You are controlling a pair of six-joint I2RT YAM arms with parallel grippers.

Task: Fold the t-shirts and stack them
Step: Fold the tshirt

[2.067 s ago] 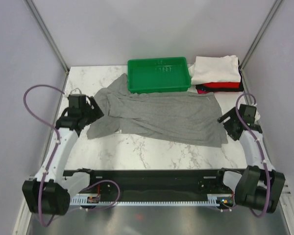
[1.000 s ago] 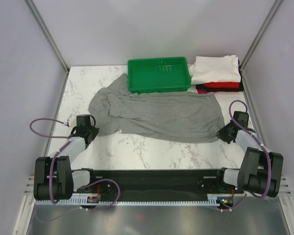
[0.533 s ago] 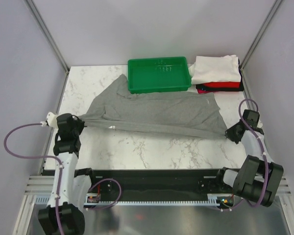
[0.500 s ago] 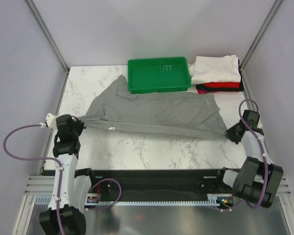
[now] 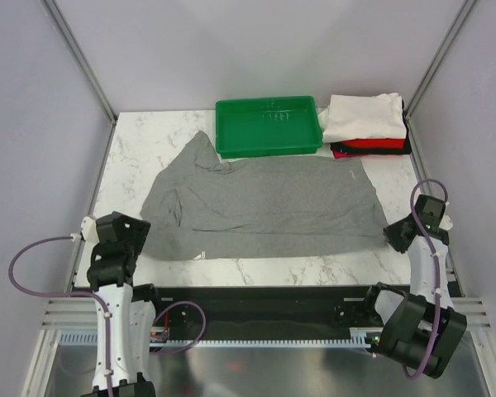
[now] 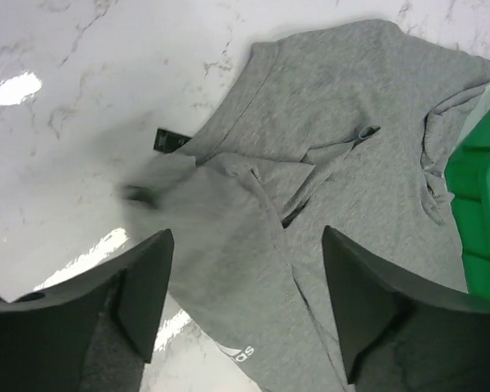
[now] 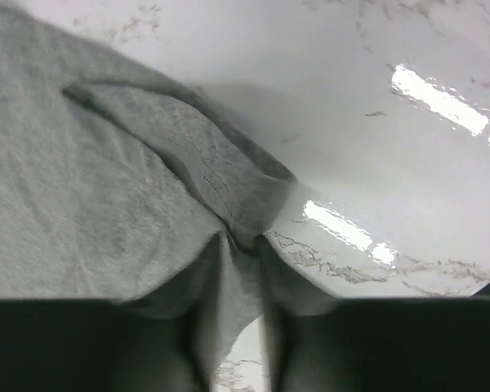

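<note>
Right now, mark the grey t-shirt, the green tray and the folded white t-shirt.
grey t-shirt (image 5: 264, 203), top external view, middle of its body.
green tray (image 5: 269, 150), top external view, near wall.
white t-shirt (image 5: 364, 116), top external view, top of the stack.

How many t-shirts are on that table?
4: a grey shirt spread across the middle; white, red and black ones folded and piled at the far right, beside the tray. More may be hidden in between.

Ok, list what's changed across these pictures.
The grey t-shirt was crumpled, then both arms pulled it taut toward the near edge; now it lies spread flat. The left gripper has let go and stands open above it. The right gripper still has the hem between its fingers. The green tray and the folded stack have not moved.
</note>
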